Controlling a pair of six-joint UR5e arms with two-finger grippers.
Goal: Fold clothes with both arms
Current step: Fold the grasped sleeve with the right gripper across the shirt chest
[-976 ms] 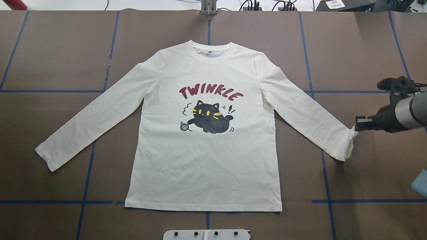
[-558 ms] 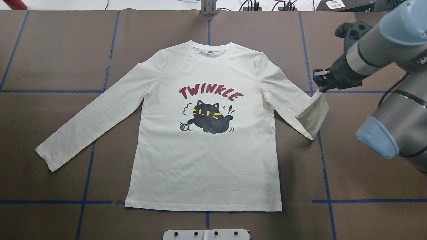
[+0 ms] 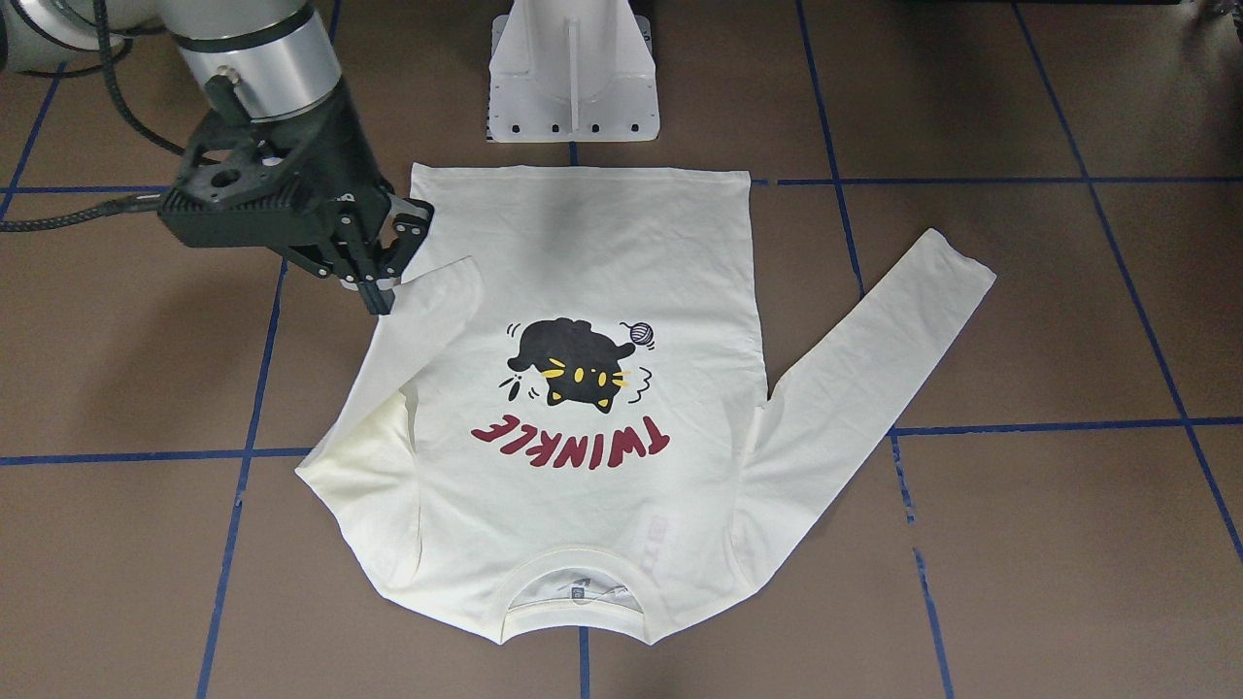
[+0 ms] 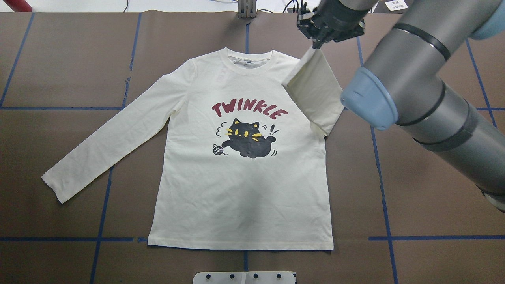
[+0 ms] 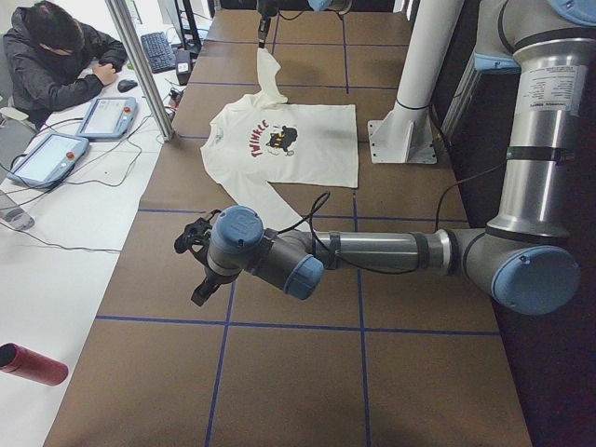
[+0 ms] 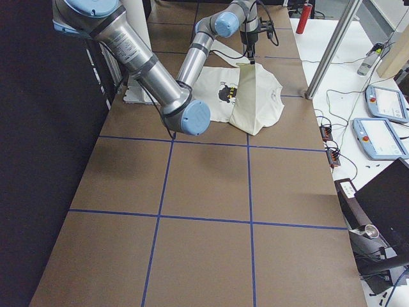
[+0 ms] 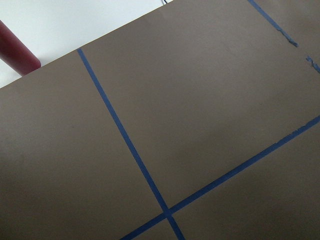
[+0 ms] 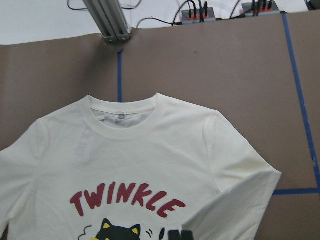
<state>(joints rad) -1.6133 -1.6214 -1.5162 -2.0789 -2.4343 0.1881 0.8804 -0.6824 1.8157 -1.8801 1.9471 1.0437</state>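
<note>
Cream-white long-sleeved T-shirt (image 4: 240, 189) with black cat print and red TWINKLE lettering lies print-up on the brown paper-covered table (image 4: 59, 59), collar at the far edge, hem toward the robot. The body is flat. The left-side sleeve (image 4: 106, 142) is spread diagonally on the table, nothing near it.

The right gripper (image 4: 317, 44), a black two-finger claw, is pinched closed on the cuff end of the right-side sleeve (image 4: 313, 88). That sleeve is off the table and hangs from the jaws, bending back near the shoulder. The gripper is well above the cloth. Which part of the shirt it is over is hard to call, since the overhead and front views disagree; probably near the shoulder.

The left gripper (image 5: 197, 270) shows only in the left side view, over bare table and well apart from the shirt. Open or closed, can't tell. Its wrist camera shows table, blue tape lines (image 7: 125, 145), a red cylinder and a white surface beyond.

Step in hand: first sleeve fold, mid-carry. Early in the task, no fold laid yet.

Next move, my read: swing the cuff across the chest toward the left side, lower it until the sleeve lies flat on the body, then let go. It needs light tension so the crease falls at the shoulder seam without dragging the body. The risk is bunching at the shoulder. The left arm then has to come in for the other sleeve.
</note>
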